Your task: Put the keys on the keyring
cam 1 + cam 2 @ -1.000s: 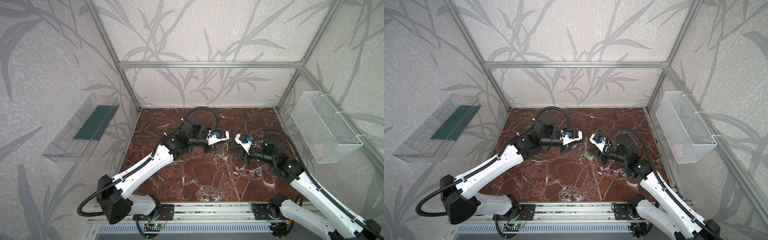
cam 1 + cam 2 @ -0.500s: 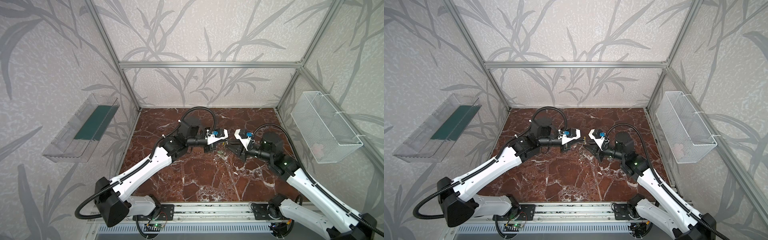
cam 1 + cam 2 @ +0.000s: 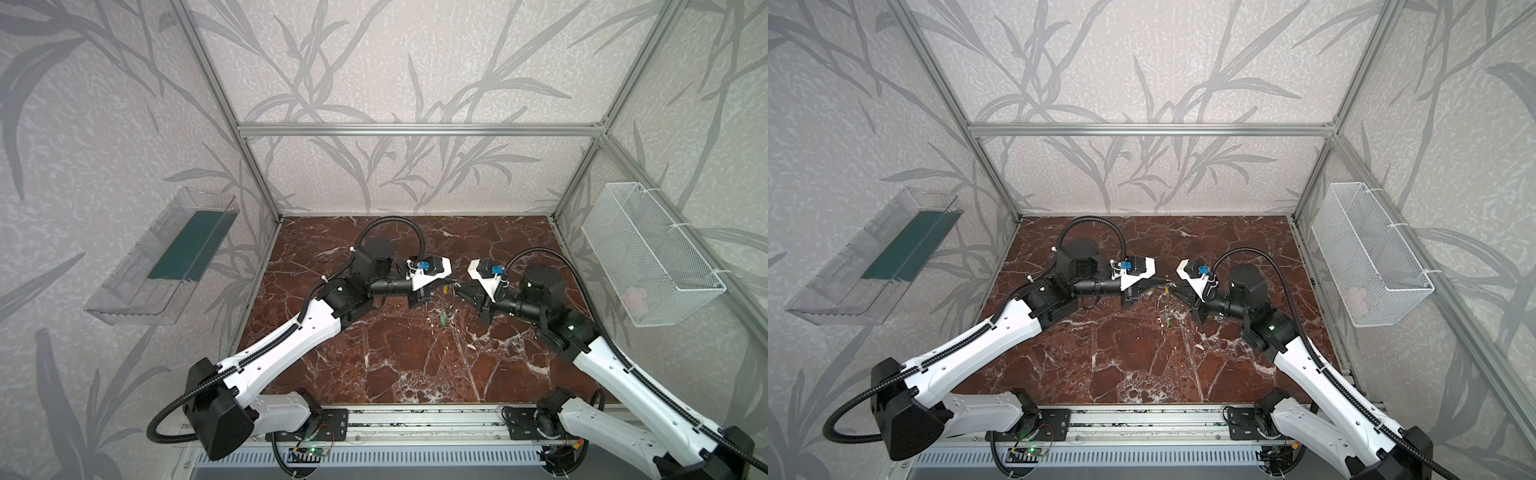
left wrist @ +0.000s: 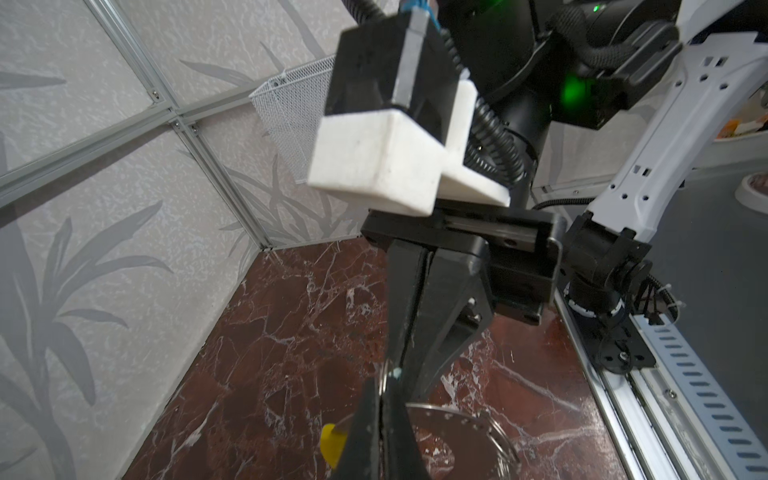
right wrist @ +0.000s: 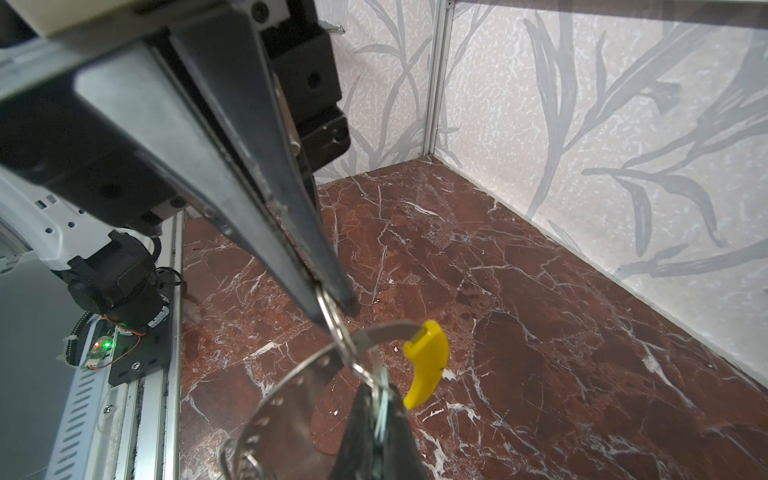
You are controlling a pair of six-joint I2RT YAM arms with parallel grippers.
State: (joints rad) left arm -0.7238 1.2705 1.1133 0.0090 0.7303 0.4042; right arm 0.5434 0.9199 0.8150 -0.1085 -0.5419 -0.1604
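Top view: left gripper (image 3: 439, 286) and right gripper (image 3: 460, 291) meet in mid-air, keyring (image 3: 446, 287) between them, a green key (image 3: 443, 319) nearby. Left wrist: both clamp one wire loop (image 4: 388, 372). Right wrist: the keyring runs through that loop, so threading seems underway; next, ease the loop farther along.
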